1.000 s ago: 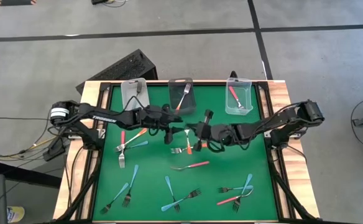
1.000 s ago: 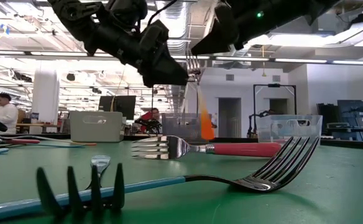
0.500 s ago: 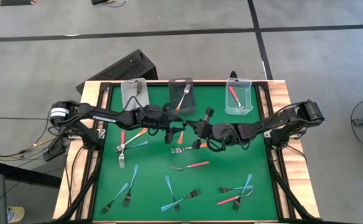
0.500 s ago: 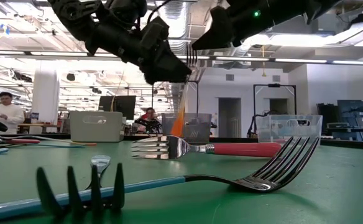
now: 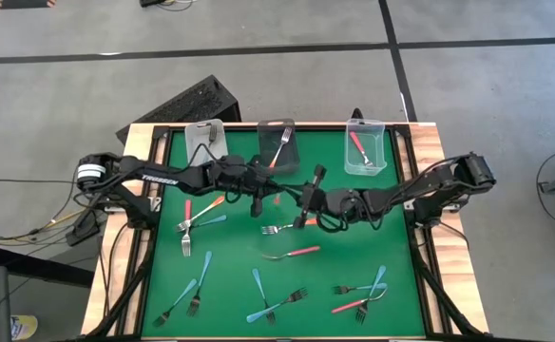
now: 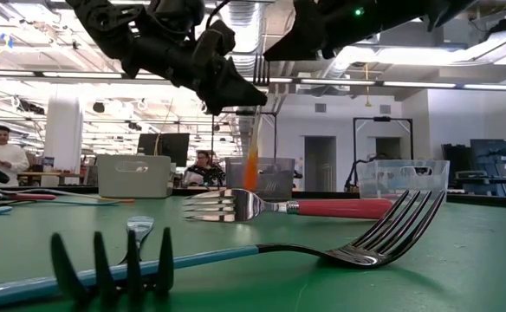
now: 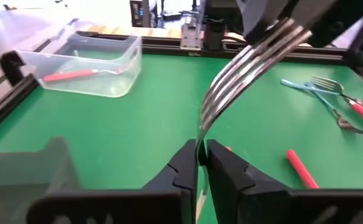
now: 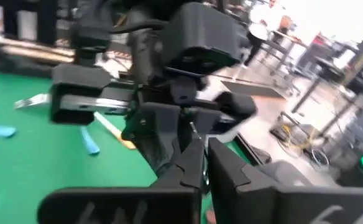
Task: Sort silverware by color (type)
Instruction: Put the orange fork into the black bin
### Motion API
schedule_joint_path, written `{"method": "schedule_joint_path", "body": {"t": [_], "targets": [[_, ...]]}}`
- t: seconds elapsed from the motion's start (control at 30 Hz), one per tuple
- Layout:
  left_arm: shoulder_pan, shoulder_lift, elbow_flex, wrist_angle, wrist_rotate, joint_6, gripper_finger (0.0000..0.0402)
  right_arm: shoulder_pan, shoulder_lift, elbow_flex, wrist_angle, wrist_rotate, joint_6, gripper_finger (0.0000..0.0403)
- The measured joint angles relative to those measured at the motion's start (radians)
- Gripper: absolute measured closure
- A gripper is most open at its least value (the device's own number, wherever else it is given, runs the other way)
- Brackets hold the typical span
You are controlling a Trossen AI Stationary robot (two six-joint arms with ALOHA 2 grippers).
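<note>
An orange-handled fork (image 6: 251,160) hangs in the air over the middle of the green table (image 5: 230,237), tines (image 7: 250,68) up and orange handle down. My left gripper (image 7: 200,158) is shut on it from the table's left side. My right gripper (image 5: 298,197) meets the tines' tips from the right, its fingers nearly together in the right wrist view (image 8: 203,163). Several blue-handled and pink-red-handled forks lie flat on the table, among them a pink-red one (image 5: 296,253). My left gripper pinches the fork's thin metal neck (image 7: 200,134), just below the tines, between its two fingertips. The fingers come nearly level from the table's left and lie across the fork. The fork is lifted clear, and its handle hangs below the fingers. My right gripper has the tines' tips (image 7: 296,31) between its fingers, coming from the table's right, a little above my left gripper. Its own dark fingers hide the exact place of contact.
Three clear bins stand along the far edge: the left (image 5: 208,141) with a fork in it, the middle (image 5: 277,142) with an orange fork, the right (image 5: 365,147) with a pink-red one. Loose forks cluster at the left (image 5: 201,214) and along the near edge (image 5: 358,294).
My left gripper has shut on the fork's neck. The fork's orange handle has swung from under my right gripper toward my left gripper and now hangs below it. Both arms have otherwise stayed over the table's middle.
</note>
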Motion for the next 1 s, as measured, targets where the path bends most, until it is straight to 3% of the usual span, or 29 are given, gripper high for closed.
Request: {"method": "schedule_joint_path", "body": {"t": [0.17,0.3,0.47,0.63,1.0], "targets": [[0.158,0.001,0.076,-0.102,-0.002,-0.036,0.04,-0.001,0.0,0.0,0.005,0.159,0.158,0.032],[0.313,0.02,0.233,-0.299,0.05,-0.099,0.0401,-0.001,0.0,0.0,-0.006,0.169,0.226,0.0292],[0.415,0.084,0.423,-0.467,0.084,-0.127,0.0401,-0.002,0.0,0.001,-0.034,0.168,0.276,0.0274],[0.435,0.147,0.521,-0.548,0.132,-0.122,0.0401,0.001,0.0,0.001,-0.097,0.168,0.3,0.0269],[0.344,0.184,0.495,-0.641,0.098,-0.126,0.0401,0.009,0.0,0.001,-0.26,0.165,0.428,0.0268]]}}
